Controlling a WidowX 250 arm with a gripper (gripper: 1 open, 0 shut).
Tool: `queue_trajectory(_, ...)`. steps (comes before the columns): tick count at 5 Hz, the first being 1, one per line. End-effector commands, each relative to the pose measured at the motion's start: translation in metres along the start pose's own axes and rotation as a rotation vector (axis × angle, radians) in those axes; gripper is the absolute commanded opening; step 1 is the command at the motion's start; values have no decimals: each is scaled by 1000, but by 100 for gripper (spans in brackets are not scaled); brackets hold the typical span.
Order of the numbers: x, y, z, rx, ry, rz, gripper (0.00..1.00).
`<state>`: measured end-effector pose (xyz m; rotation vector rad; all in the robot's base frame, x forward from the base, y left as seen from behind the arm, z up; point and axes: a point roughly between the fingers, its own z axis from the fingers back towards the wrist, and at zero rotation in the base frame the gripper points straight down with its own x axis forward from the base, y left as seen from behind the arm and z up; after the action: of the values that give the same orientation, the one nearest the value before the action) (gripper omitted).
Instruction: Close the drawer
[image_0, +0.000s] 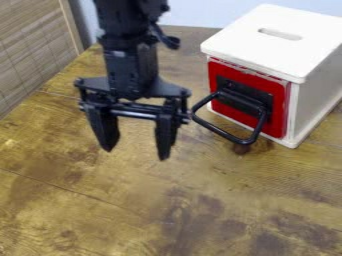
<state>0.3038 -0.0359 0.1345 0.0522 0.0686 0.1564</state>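
Near edge of the wooden table (201, 215) is bare; above mid-table the gripper (135, 143) hangs with fingers pointing down, spread wide, holding nothing. Just to its right the black loop handle (227, 115) slopes down toward table centre, its lower end above the tabletop. Far right corner: drawer (250, 98), red front facing left, set in the white cabinet (283, 45).

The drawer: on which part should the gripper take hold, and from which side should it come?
Probably the black loop handle on the drawer. It juts out from the red front toward the open gripper, leaving a free outer bar. Approaching from the front-left, fingers astride that bar, looks simplest.
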Motion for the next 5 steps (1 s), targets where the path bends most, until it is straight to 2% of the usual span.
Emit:
queue_trajectory(1,2,-11,13,-23,-56,-66,100)
queue_trajectory(2,7,-1,12,-21,-57,-49,100)
queue_trajectory(3,11,7,8,-16,-45,-26,100)
queue_trajectory(4,10,15,-6,-14,-42,-31,100)
queue_trajectory(5,6,24,-11,-12,-53,-43,100)
